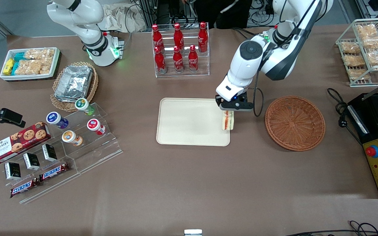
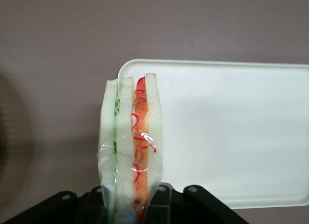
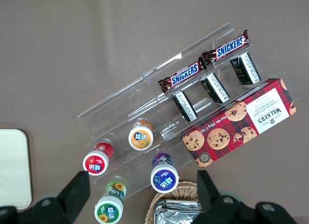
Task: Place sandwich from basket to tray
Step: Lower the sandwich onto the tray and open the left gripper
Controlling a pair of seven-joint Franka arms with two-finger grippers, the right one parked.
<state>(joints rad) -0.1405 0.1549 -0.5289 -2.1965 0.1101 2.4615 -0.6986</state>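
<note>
Over the tray's edge nearest the basket, my gripper [image 1: 229, 111] is hanging with its jaws closed on the sandwich [image 1: 227, 120]; I am holding the wedge upright by its upper end, so that its layers are standing on edge; in the wrist view the sandwich [image 2: 129, 147] is showing pale bread slices, a green layer and an orange-red layer under clear wrap, rising out of my gripper [image 2: 128, 204]. Below it, the tray [image 2: 231, 132] is lying flat on the brown table [image 2: 145, 26], with the sandwich hanging over the tray's corner and rim rather than its middle. From the front, the cream tray [image 1: 189, 121] is lying bare; the reddish-brown basket [image 1: 295, 123] is sitting just beside it toward my arm's end of the table, holding nothing.
</note>
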